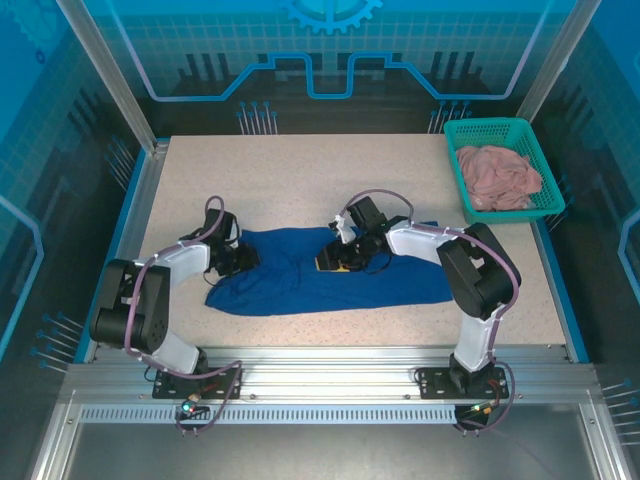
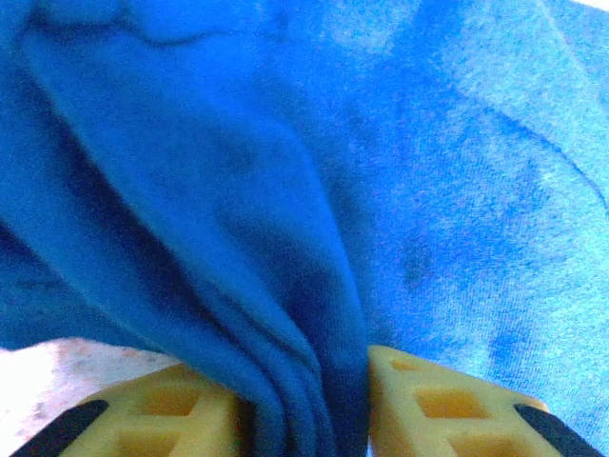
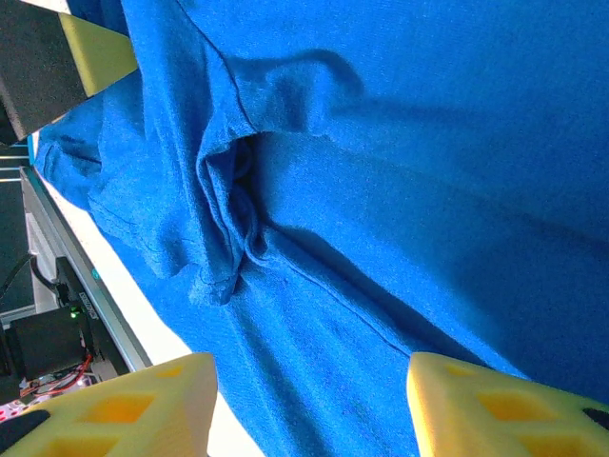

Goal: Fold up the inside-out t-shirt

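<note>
The royal-blue t-shirt [image 1: 330, 272] lies crumpled in a long strip across the middle of the table. At its left end my left gripper [image 1: 243, 260] is closing on a bunched fold of the t-shirt [image 2: 304, 286], the cloth between the yellow fingers [image 2: 428, 400]. Over the shirt's upper middle my right gripper [image 1: 335, 262] stands open. In the right wrist view its yellow fingers [image 3: 143, 409] are wide apart just above the t-shirt [image 3: 381, 190], with a puckered seam beyond them. No white lettering shows.
A teal basket [image 1: 540, 170] holding a dusty-pink garment [image 1: 498, 176] stands at the table's back right. Bare speckled tabletop [image 1: 300, 180] extends behind the shirt and to its right. A metal rail [image 1: 330, 360] runs along the near edge.
</note>
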Motion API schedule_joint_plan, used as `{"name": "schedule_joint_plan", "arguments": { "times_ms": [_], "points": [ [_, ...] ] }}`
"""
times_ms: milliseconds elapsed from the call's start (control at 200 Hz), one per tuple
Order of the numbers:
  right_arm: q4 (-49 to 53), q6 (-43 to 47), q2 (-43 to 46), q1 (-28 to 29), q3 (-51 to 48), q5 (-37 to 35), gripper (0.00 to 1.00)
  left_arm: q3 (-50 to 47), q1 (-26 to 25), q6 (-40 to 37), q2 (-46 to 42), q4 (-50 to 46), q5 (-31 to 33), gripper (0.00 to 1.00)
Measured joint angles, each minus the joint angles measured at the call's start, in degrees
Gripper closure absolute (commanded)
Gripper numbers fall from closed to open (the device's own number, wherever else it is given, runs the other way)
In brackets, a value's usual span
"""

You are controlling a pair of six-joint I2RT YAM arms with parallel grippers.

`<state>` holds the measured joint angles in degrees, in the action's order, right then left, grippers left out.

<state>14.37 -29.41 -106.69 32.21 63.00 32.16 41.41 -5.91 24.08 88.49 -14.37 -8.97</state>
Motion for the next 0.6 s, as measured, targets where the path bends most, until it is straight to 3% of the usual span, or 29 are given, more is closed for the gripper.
{"name": "schedule_joint_plan", "arguments": {
  "times_ms": [170, 265, 600],
  "points": [
    [0.2, 0.0, 0.0, 0.04, 0.09, -0.15, 0.44, -0.74, -1.11, 0.24, 0.5, 1.86, -2.95, 0.82],
    [0.59, 0.02, -0.04, 0.11, 0.37, -0.22, 0.44, -0.76, -1.53, 0.35, 0.61, 2.25, -3.56, 1.0],
    [5.88, 3.17, 1.57, -1.53, 1.42, -3.02, 0.44, -2.27, -0.17, 1.22, -3.76, 1.42, 2.12, 1.0]
  ]
}}
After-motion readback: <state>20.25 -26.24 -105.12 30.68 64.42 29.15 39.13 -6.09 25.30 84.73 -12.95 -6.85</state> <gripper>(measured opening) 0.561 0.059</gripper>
